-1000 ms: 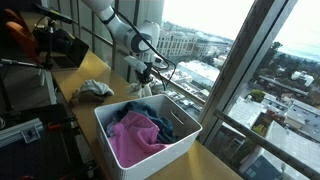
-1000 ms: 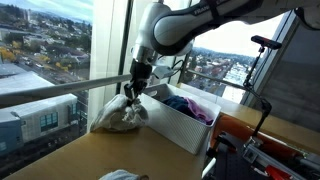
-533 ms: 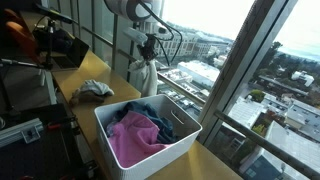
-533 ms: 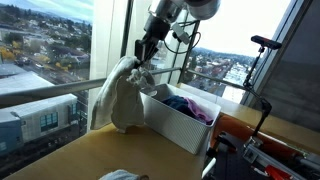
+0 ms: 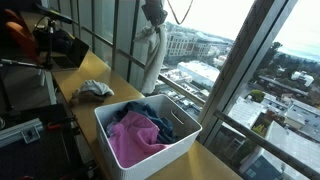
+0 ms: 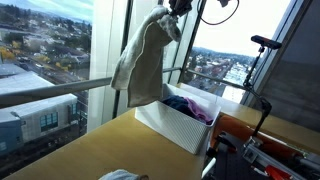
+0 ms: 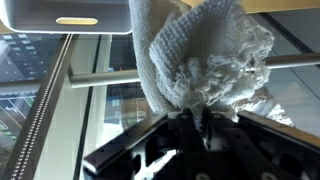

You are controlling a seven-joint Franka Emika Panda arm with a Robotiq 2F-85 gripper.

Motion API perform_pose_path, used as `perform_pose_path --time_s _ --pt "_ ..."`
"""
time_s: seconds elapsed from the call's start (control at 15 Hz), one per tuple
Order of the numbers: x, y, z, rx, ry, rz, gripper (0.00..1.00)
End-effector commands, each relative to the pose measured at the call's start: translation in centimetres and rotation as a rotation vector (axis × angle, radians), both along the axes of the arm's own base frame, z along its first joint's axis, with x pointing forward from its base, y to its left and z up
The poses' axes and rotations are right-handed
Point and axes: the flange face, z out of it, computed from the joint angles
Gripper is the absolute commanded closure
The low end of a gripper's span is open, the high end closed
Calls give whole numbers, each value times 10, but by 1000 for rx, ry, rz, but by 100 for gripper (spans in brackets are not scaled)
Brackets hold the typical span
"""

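My gripper [image 6: 180, 8] is shut on a grey-white knitted cloth [image 6: 145, 55] and holds it high in front of the window. The cloth hangs free above the wooden counter, beside the white bin [image 6: 172, 122]. In an exterior view the cloth [image 5: 150, 55] dangles from the gripper [image 5: 153, 12] at the top edge, behind the white bin [image 5: 150, 148]. In the wrist view the cloth [image 7: 205, 55] bunches out from between the shut fingers [image 7: 196, 122].
The bin holds a pink garment [image 5: 135, 138] and dark blue clothes [image 5: 150, 110]. Another pale cloth [image 5: 93, 89] lies on the counter further along. Window mullions and a rail [image 6: 60, 92] stand close behind. Equipment and a tripod [image 6: 262, 60] stand at the counter's side.
The gripper has risen steadily with the cloth, lifting it off the counter until it hangs fully clear in the air.
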Motion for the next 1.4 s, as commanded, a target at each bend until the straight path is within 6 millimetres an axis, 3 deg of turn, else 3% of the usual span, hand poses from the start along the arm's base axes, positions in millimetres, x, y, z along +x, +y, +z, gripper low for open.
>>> perform_pose_path --time_s 0.0,0.13,0.33,0.6,0.87,0.93,1.0,1.13,1.27,1.33 --pt "-16 -79 21 44 -45 -130 97" --pt "-22 -115 10 50 -38 -193 97" --pt "-30 -145 -34 37 4 -256 97" --pt "-37 -151 -114 24 85 -291 97" --pt "-45 -146 -170 19 155 -300 97" --pt "-47 -146 -179 17 172 -306 64" --pt "-48 -146 -183 15 184 -308 62" --pt "-50 -145 -182 17 193 -312 48" --pt "-51 -138 -162 23 171 -301 35" --pt "-52 -125 -148 26 152 -279 27"
